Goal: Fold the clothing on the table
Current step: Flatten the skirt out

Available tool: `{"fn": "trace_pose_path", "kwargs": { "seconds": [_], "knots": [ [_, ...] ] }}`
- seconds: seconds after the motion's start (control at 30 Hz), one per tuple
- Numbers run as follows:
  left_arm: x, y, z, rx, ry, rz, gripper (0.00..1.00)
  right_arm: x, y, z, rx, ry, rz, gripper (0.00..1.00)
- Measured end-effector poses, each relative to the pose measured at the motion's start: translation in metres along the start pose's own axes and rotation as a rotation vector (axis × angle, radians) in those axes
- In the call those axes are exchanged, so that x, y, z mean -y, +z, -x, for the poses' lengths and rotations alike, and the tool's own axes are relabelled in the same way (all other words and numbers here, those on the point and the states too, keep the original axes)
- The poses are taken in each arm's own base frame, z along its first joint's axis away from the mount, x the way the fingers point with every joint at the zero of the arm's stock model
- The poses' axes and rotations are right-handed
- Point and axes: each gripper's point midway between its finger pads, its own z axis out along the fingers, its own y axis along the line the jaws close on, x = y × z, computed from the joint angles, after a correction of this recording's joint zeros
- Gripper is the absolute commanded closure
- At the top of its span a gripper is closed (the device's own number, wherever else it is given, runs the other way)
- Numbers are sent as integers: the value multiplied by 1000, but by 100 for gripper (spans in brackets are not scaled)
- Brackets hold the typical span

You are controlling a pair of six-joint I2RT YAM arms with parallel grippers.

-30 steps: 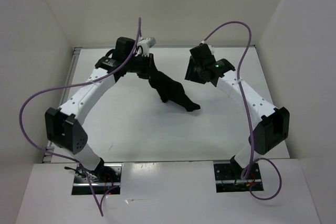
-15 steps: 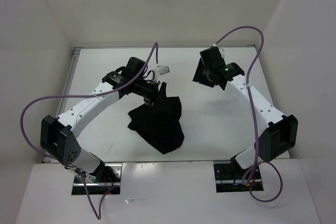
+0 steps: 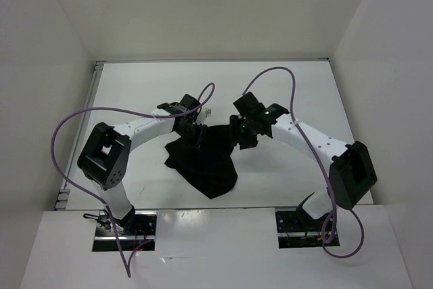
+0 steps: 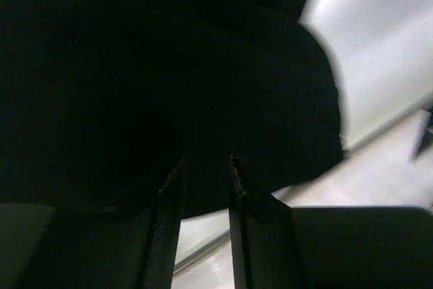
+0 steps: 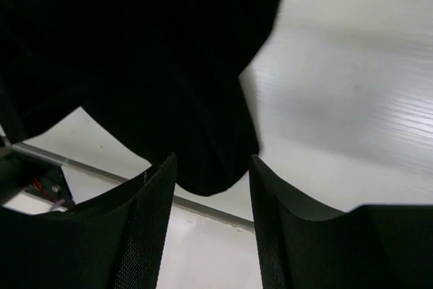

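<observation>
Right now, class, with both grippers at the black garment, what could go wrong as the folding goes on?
The clothing lies bunched in a heap, so a pinch may catch several layers and fold it crooked. The left gripper and right gripper sit close together at its far edge, so they might bump. Its near tip lies close to the near edge of the table and could be dragged off.

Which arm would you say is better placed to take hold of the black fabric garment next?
Probably left: the left tool has the soft black fabric garment right at its fingertips, whereas the right tool hangs open beside the garment's edge.
</observation>
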Motion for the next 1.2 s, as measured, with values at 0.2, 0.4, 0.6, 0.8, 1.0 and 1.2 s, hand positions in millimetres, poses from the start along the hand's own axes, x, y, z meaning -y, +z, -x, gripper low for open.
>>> {"fn": "trace_pose_path", "kwargs": {
  "seconds": [0.2,0.4,0.6,0.8,1.0,1.2],
  "knots": [
    [-26,19,-9,-41,-45,109,66,-22,41,-43,-162,-112,20,50],
    [-36,21,-2,-20,-60,130,67,-21,73,-76,-277,-178,-11,53],
    [-45,18,2,-11,-86,137,67,-18,87,-84,-309,-207,-20,76],
    [-38,-8,23,70,-91,101,66,-20,92,-98,-341,-265,-36,100],
    [-33,-90,69,326,-95,66,63,-67,46,-70,-243,-306,58,100],
    [-40,-128,79,438,-111,73,63,-126,-40,-11,-8,-306,244,100]
  ]
}}
